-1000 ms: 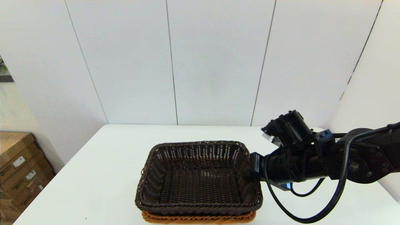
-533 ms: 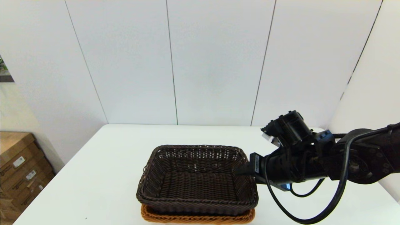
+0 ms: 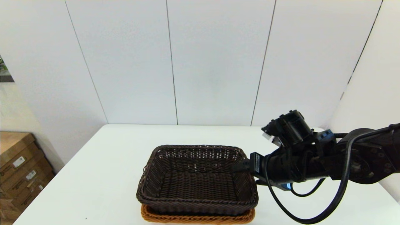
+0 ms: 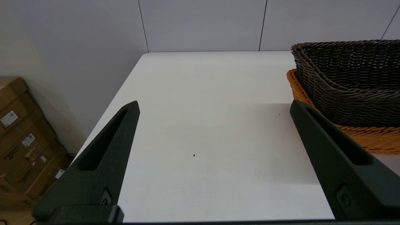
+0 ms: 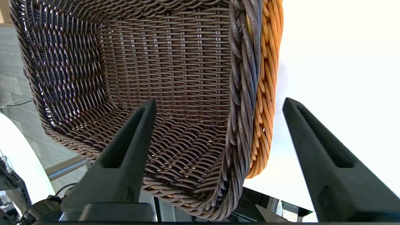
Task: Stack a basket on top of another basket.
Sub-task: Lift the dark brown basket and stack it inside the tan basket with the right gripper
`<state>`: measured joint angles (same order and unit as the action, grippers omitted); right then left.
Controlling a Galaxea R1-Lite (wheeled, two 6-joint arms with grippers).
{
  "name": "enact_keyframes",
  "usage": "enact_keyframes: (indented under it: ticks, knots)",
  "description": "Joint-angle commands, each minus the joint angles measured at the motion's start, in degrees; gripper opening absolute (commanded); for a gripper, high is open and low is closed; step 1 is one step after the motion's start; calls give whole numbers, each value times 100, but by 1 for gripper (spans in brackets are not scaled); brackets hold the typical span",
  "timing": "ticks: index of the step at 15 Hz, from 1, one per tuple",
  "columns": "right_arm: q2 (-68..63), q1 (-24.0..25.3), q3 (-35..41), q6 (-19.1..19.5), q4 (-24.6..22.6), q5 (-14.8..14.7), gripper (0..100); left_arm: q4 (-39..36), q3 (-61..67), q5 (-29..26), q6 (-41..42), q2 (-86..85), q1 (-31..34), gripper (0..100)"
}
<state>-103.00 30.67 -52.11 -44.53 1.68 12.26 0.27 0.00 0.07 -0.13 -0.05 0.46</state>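
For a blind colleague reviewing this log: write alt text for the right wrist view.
The right gripper is open, its two black fingers straddling the braided rim of the dark brown wicker basket, one inside and one outside. That basket sits nested in the orange-tan wicker basket, whose rim shows alongside it on the white table.

lab | white table (image 3: pixel 103 175) | panelled wall (image 3: pixel 215 62) | cardboard boxes (image 3: pixel 18 168)
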Motion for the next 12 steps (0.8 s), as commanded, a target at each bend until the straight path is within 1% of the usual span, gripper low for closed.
enact_keyframes:
  ticks: [1,5,6,7,9,10,11,12]
  knots:
    - [131,0,-18,138,-1,-49,100,0,9,1,-4,-4,-2,100]
    - [201,-35,0,841,8,-620,100,0,9,1,-4,-4,6,100]
    - [254,-123,-36,1131,-1,-708,100,0,9,1,-4,-4,-2,100]
    - [298,-193,-53,1526,8,-875,100,0,9,1,-4,-4,-2,100]
    - [342,-316,-53,2282,-1,-1367,100,0,9,1,-4,-4,6,100]
    - [430,-395,-53,2643,-19,-1534,100,0,9,1,-4,-4,6,100]
    - [526,-448,-36,2915,-195,-1604,100,0,9,1,-4,-4,-2,100]
    - [597,-483,-18,3179,-423,-1780,100,0,9,1,-4,-4,-2,100]
